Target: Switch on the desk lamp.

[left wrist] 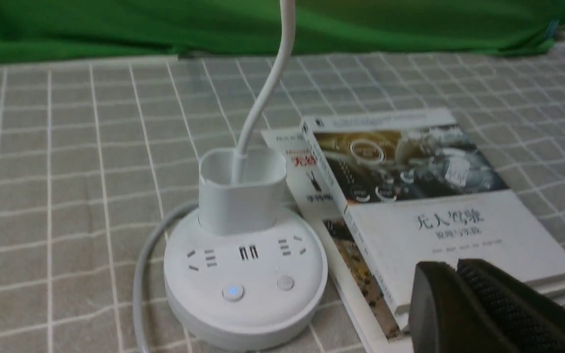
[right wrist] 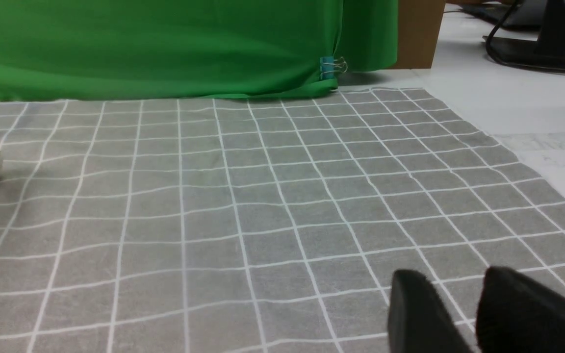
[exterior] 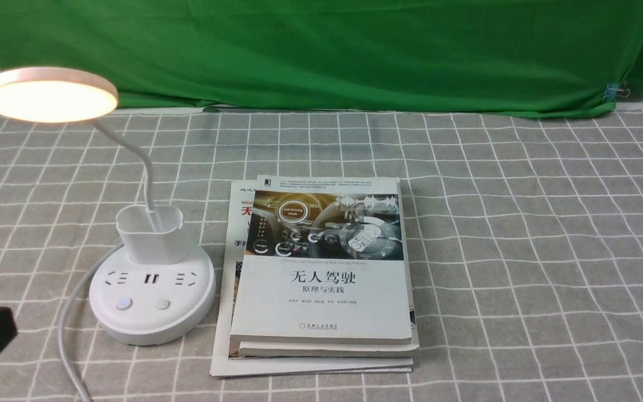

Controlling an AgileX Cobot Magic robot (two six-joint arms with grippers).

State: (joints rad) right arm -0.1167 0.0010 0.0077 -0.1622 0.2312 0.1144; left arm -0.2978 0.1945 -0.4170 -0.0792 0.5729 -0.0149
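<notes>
Lamp (exterior: 152,296) is glowing at nine o'clock; glossy book (exterior: 321,296) is reading "Self-Driving Mode"; left gripper (left wrist: 451,269) is pinching narrow, right gripper (right wrist: 451,279) is spreading apart.

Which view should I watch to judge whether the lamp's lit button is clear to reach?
The left wrist view: it shows the lit button larger, with its bluish glow distinct and nothing covering it. The front view shows it too, smaller and paler. The right wrist view doesn't show it at all.
</notes>
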